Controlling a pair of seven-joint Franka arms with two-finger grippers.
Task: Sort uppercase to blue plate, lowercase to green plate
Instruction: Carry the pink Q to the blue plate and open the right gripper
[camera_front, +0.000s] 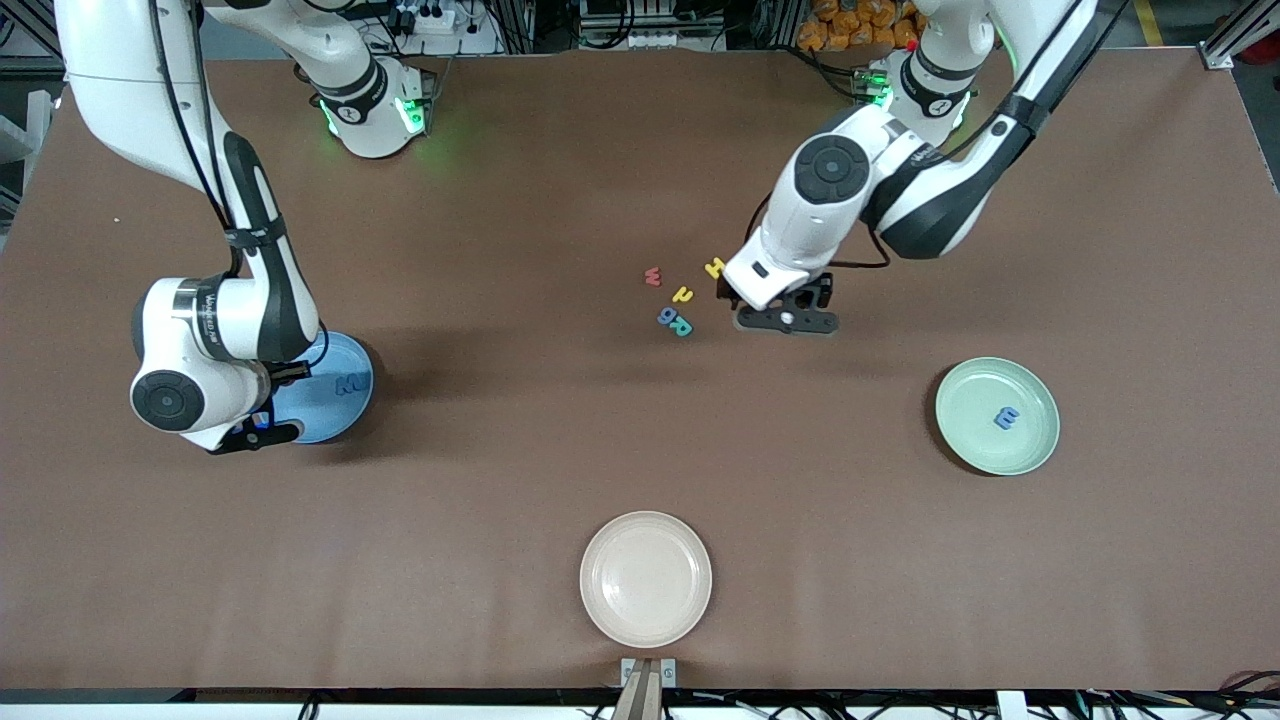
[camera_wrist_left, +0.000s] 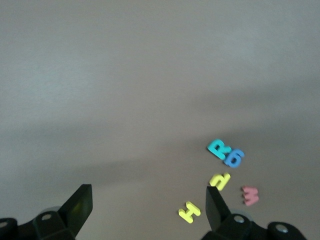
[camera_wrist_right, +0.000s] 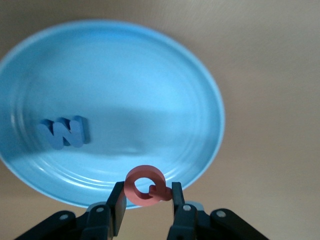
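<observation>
Your right gripper (camera_wrist_right: 146, 205) hangs over the rim of the blue plate (camera_wrist_right: 165, 65), its fingers (camera_wrist_right: 118, 202) pinched on the red Q (camera_wrist_right: 145, 186), which stands upright between the pads. Past the fingertips, inside that plate, the blue W (camera_wrist_right: 65, 131) lies flat.

Your left gripper (camera_wrist_left: 150, 206) hovers above the bare table (camera_front: 500, 450) with its fingers (camera_wrist_left: 80, 202) spread wide and nothing between them. The yellow H (camera_wrist_left: 189, 212) sits in the gap, close to one finger. Just off that finger's tip lie the small yellow letter (camera_wrist_left: 220, 180), the pink w (camera_wrist_left: 250, 195), the teal R (camera_wrist_left: 218, 148) and the small blue letter (camera_wrist_left: 234, 158), the last two touching.

Well apart from either gripper, the green plate (camera_front: 1030, 445) holds another small blue letter (camera_front: 1006, 418).
</observation>
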